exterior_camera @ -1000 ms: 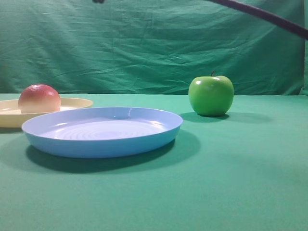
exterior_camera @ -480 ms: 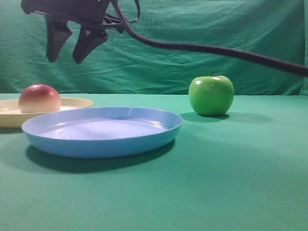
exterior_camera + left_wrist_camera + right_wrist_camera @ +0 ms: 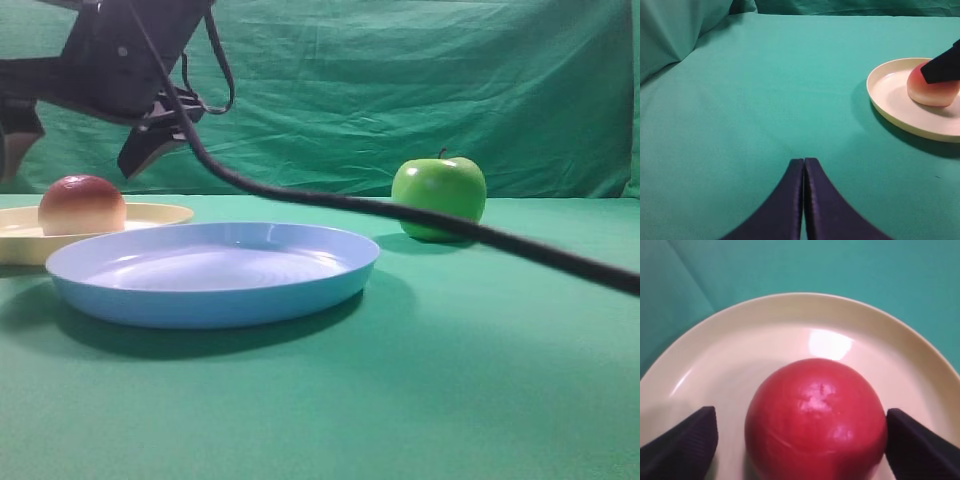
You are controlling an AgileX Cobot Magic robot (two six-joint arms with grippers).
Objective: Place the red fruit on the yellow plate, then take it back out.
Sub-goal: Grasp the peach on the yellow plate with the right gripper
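Observation:
The red fruit (image 3: 82, 205) rests on the yellow plate (image 3: 150, 213) at the far left. My right gripper (image 3: 80, 150) has reached across and hangs open just above the fruit, one finger on each side. In the right wrist view the red fruit (image 3: 816, 417) fills the space between the spread fingers (image 3: 690, 442) of the right gripper (image 3: 800, 440), on the yellow plate (image 3: 765, 335); there is a gap on the left and the right finger is very close. My left gripper (image 3: 804, 162) is shut and empty over bare cloth, left of the plate (image 3: 890, 95) and fruit (image 3: 932, 92).
A light blue plate (image 3: 215, 270) lies in front of and right of the yellow one. A green apple (image 3: 438, 197) stands at the back right. The right arm's black cable (image 3: 400, 212) stretches across the view. Green cloth covers the table and backdrop.
The right gripper came into view from above, moved left and came down over the red fruit, jaws open. Fruit, plates and apple have not moved.

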